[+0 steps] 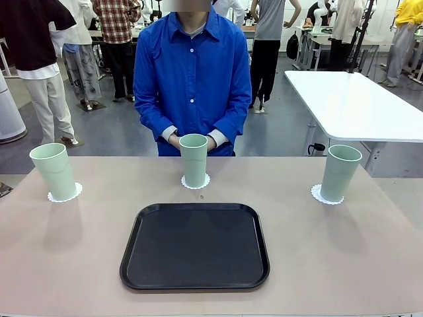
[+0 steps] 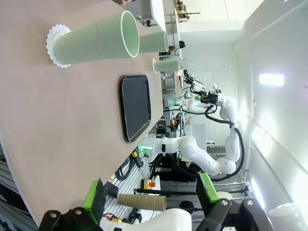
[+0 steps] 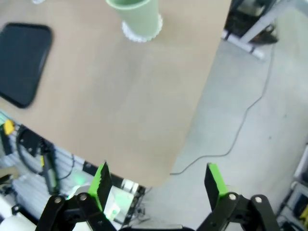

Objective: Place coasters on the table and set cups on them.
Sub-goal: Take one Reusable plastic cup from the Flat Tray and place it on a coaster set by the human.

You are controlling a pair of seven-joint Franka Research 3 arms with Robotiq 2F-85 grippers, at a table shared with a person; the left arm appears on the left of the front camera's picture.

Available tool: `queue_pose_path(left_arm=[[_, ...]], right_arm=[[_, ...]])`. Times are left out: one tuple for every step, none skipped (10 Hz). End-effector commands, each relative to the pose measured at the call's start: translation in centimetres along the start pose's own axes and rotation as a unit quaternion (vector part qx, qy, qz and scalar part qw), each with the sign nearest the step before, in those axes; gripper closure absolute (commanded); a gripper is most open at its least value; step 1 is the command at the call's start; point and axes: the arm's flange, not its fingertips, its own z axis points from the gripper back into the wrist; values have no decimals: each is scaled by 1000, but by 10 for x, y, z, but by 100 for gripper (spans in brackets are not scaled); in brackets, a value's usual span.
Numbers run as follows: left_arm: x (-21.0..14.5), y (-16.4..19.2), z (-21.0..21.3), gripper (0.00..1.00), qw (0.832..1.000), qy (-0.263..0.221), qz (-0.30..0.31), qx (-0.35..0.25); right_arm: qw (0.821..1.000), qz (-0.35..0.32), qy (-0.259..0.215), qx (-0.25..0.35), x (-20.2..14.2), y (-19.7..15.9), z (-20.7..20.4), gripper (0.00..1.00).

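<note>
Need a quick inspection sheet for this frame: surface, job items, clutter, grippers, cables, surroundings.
Surface: beige table, bare except for a small dark speck.
Job's things: three mint cups, left, middle, right, each upright on a white coaster.
Clutter: black tray, nothing on it.
Grippers: left gripper and right gripper open, holding nothing, off the table.
Cables: cable on floor.
Surroundings: person at far edge; white table behind.

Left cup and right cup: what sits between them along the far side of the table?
In the front view, between the left cup and the right cup stands the middle cup on its coaster; otherwise bare table.
</note>
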Motion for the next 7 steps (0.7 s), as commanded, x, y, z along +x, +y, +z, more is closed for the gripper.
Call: queue_pose_path(left_arm=[[-2,-2,-1,0,1000,-4,2,5],[-2,-2,-1,0,1000,-4,2,5],[-2,-2,-1,0,1000,-4,2,5],[-2,-2,-1,0,1000,-4,2,5],[-2,-2,-1,0,1000,-4,2,5],[-2,-2,-1,0,1000,-4,2,5],[-2,-2,-1,0,1000,-4,2,5]], right_arm=[[999,18,-18,19,-16,12,-11,0],[994,32,-63,79,-18,4,-9,0],[982,8,-106,156,-16,-14,-10,0],[967,-24,-124,220,-19,-34,-17,0],[952,-59,-133,270,-24,-54,-27,0],[935,-106,-140,308,-32,-79,-37,0],[927,-130,-129,327,-37,-99,-48,0]])
